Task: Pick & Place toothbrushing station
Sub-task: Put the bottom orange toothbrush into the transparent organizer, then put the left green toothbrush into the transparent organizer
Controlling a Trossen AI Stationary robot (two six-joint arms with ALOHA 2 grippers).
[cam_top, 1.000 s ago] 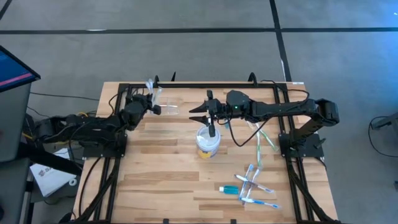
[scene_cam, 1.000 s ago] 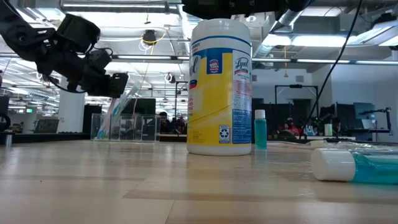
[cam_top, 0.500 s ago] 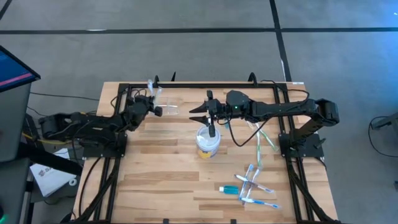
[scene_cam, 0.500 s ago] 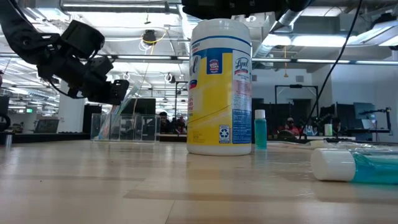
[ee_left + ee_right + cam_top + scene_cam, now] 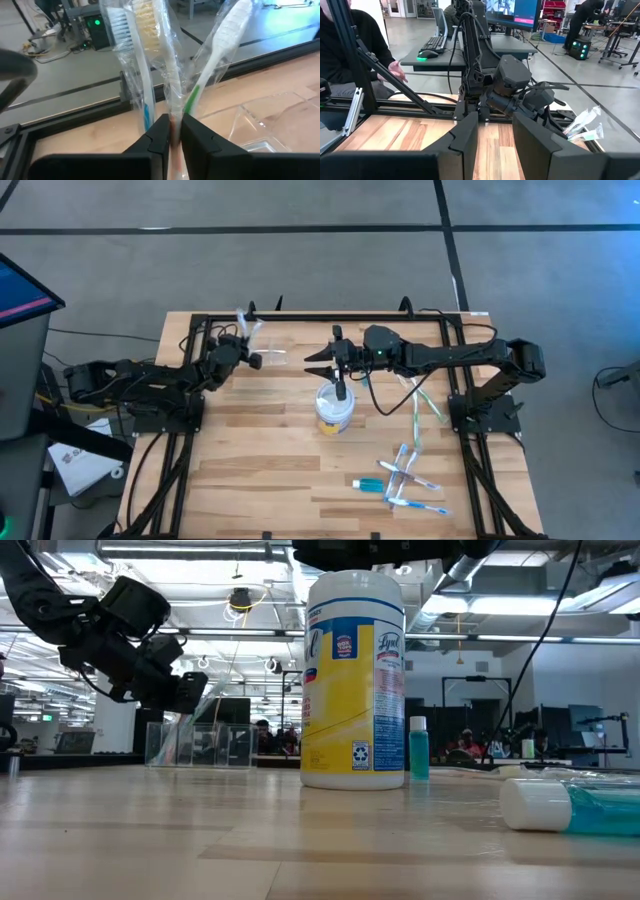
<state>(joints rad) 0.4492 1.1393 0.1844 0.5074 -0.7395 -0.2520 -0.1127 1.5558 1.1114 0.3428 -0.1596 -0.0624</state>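
Observation:
The toothbrushing station (image 5: 270,354) is a see-through plastic stand on the table's far left; it also shows in the low view (image 5: 200,744) and the left wrist view (image 5: 260,125). Wrapped toothbrushes (image 5: 140,45) stand up from it. My left gripper (image 5: 175,137) is at the station (image 5: 250,352), shut on one wrapped toothbrush. My right gripper (image 5: 495,135) hangs open and holds nothing above the yellow-banded tub (image 5: 333,408) in mid-table. My left gripper pinches the handle (image 5: 173,112) of a wrapped toothbrush between its two fingers, wrapper and all. The fingers come slanting down from the table's left and lie across the handle. The brush stands nearly upright, head up; its lower end is hidden behind the fingers.
Loose wrapped toothbrushes and a teal tube (image 5: 400,480) lie near the right front; more brushes (image 5: 420,405) lie by the right arm's base. The tub (image 5: 354,680) stands tall in mid-table. A person's sleeve and hand (image 5: 370,60) show beyond the table's edge.
My left gripper has tipped a little further down over the station, with the toothbrush still between its fingers.

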